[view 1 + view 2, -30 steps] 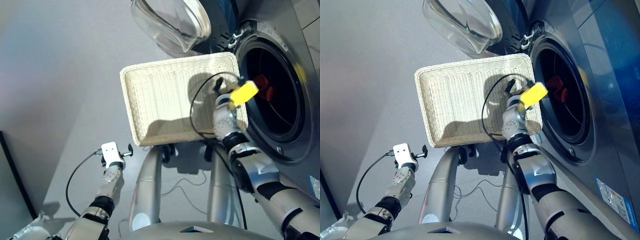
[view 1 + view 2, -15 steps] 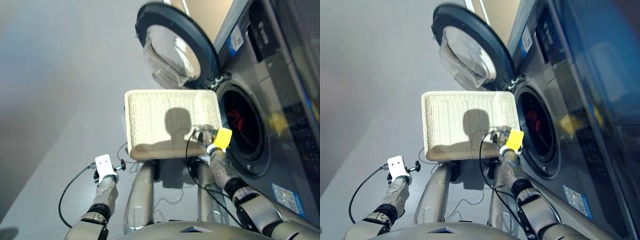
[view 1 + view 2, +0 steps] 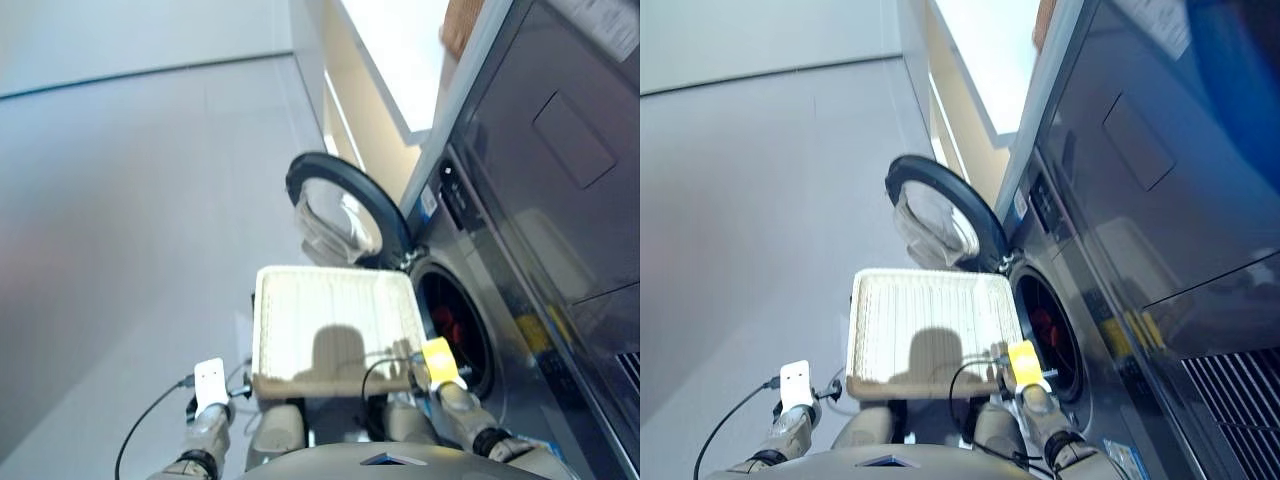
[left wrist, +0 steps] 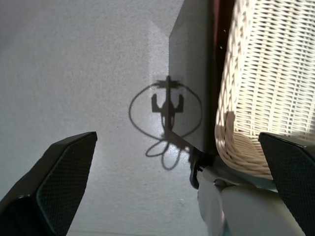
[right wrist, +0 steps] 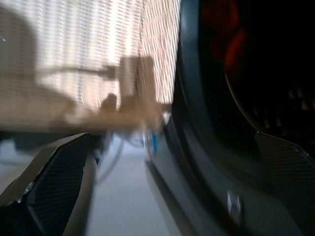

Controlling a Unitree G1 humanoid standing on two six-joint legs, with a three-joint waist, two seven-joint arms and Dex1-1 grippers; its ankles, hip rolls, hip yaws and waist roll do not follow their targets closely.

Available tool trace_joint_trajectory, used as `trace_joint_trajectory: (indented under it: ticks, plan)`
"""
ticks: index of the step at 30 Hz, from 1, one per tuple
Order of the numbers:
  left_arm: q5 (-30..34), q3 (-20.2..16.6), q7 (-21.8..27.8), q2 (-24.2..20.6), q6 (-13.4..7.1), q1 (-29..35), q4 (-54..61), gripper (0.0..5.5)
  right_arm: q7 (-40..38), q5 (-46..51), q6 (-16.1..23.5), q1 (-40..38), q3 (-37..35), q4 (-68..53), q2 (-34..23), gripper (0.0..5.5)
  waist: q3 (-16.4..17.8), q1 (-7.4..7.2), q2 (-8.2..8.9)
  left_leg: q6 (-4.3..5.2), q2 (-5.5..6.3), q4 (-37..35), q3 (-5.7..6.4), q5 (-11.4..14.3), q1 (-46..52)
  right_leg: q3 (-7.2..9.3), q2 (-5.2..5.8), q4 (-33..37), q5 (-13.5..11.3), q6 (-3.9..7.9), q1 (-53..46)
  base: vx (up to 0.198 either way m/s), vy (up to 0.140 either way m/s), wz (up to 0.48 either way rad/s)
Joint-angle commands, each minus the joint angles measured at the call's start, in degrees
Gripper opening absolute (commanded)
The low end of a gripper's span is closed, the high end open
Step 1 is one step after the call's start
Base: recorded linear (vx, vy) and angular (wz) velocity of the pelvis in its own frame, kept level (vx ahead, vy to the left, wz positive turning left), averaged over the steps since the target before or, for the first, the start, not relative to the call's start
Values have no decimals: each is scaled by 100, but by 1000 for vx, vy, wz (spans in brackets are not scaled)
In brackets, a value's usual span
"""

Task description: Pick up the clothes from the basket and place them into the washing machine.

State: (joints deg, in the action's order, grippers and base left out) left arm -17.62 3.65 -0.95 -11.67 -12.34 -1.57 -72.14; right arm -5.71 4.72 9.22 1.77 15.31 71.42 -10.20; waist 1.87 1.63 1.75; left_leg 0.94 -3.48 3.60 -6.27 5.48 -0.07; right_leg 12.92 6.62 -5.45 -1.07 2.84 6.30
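We see the basket (image 3: 335,318) just beside the washing machine (image 3: 500,300), with nothing lying in it. The round door (image 3: 345,215) of the machine stands open, above the far edge of the basket. Inside the dark drum a red garment (image 3: 447,325) is visible; we cannot make out the other clothes. Our right gripper (image 5: 167,196) is released, its fingers (image 5: 54,187) wide apart, near the basket's right corner by the drum mouth. Our left gripper (image 4: 162,196) is also released and holds nothing, low over the grey floor (image 3: 130,230), beside the basket's left edge.
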Motion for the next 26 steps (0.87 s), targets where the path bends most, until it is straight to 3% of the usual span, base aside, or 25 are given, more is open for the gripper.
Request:
trace_joint_trajectory:
  ticks: [1, 5, 13, 26]
  plan:
    - [552, -109, 1, 28, -10, 133, -277, 550, 33, -60, -70, -69, -184, 400, -22, 550, -159, -69, -26, 84, 120, -675, -198, -691, -37, -26, 79, 504, -129, 393, -435, 117, 44, -163]
    - [742, -74, 82, 51, 27, 48, -351, 550, 124, 258, -91, -262, -475, 561, 11, 550, -314, -138, -47, 101, 149, -860, -274, -716, 190, -44, 70, 624, -160, 422, -629, 70, 37, -41]
    - [895, -29, 184, 82, 111, -25, -461, 550, 235, 837, -134, -317, -887, 893, 48, 550, -452, -164, -61, 65, 171, -851, -279, -621, 412, -70, 93, 631, -123, 430, -842, 40, 12, -2]
    - [961, 92, 54, 113, 48, -44, -375, 550, 133, 1274, -116, -246, -1059, 959, 141, 550, -514, -171, -27, 48, 153, -838, -279, -559, 490, -127, 90, 609, -72, 440, -901, 0, 0, 0]
